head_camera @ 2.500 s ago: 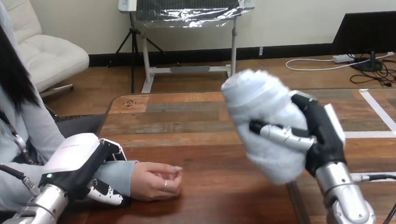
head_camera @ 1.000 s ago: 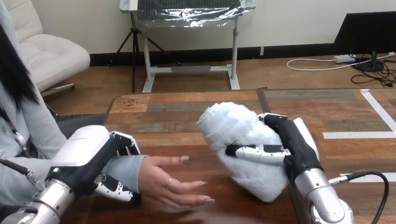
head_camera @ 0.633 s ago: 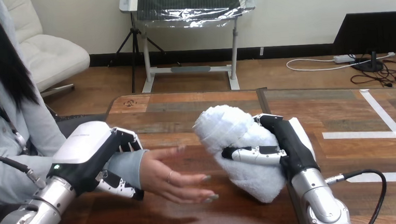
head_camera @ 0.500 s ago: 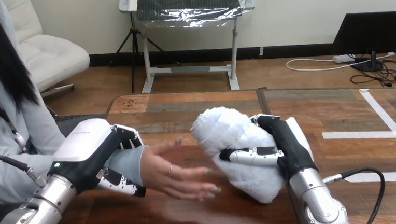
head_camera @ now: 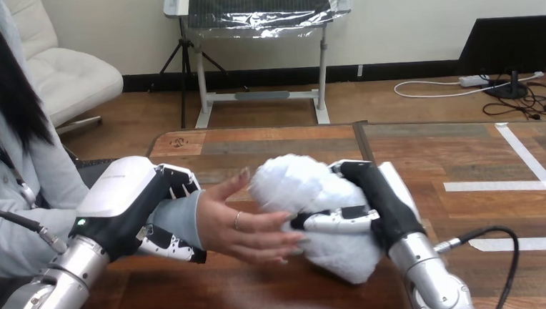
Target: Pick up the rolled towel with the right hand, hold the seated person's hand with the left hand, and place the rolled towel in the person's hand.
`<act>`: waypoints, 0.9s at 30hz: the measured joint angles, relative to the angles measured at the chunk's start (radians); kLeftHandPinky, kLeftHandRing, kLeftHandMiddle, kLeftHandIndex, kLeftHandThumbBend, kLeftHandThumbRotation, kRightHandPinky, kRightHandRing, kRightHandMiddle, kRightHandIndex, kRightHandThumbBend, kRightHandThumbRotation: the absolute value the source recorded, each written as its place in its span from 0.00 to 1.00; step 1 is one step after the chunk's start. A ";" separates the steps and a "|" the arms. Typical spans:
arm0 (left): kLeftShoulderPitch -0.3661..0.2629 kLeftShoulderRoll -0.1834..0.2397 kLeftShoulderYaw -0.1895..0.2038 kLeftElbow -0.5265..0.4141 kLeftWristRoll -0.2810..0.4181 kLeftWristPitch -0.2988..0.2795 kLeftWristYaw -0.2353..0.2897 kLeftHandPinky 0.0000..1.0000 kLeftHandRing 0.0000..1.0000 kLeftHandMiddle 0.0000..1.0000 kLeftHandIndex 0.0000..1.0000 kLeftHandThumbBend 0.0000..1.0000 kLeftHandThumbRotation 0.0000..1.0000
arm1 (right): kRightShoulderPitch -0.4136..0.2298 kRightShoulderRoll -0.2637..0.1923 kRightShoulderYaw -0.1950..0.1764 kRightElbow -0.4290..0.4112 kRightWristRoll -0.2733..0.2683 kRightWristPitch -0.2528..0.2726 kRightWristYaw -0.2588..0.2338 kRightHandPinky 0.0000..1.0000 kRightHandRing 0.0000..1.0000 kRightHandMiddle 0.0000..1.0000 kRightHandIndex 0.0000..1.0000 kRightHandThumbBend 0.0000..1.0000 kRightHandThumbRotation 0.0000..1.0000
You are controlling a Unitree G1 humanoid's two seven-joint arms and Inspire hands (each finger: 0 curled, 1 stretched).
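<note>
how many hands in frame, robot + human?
3: left hand curled round the person's wrist; right hand gripping the rolled towel; person's hand open between them, touching the towel. Their other hand may be hidden.

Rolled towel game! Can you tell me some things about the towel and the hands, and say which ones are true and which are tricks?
1. The rolled towel is white. True.
2. The rolled towel lies by itself on the table. False: the right hand has its fingers and thumb curled round it.
3. The rolled towel touches the person's hand. True.
4. The person's hand is squeezed into a fist. False: its fingers are stretched out, open towards the towel.
5. The left hand is helping to carry the towel. False: it is curled round the person's wrist, at the sleeve.
</note>
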 measured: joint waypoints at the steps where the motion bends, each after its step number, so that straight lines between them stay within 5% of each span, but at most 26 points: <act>1: 0.000 0.000 0.000 -0.002 0.000 0.000 0.000 0.31 0.35 0.41 0.43 1.00 0.06 | 0.002 0.003 0.003 -0.003 -0.001 -0.003 0.000 0.29 0.34 0.43 0.46 0.83 0.00; 14: 0.000 -0.009 0.002 -0.006 0.000 -0.003 0.002 0.30 0.34 0.40 0.43 1.00 0.07 | 0.049 0.038 0.037 -0.060 0.000 -0.037 0.022 0.29 0.33 0.41 0.45 0.83 0.00; 27: 0.000 -0.010 0.001 -0.006 0.000 -0.003 0.002 0.31 0.35 0.41 0.43 1.00 0.08 | 0.151 0.054 0.049 -0.215 0.019 -0.023 0.069 0.27 0.32 0.40 0.45 0.83 0.00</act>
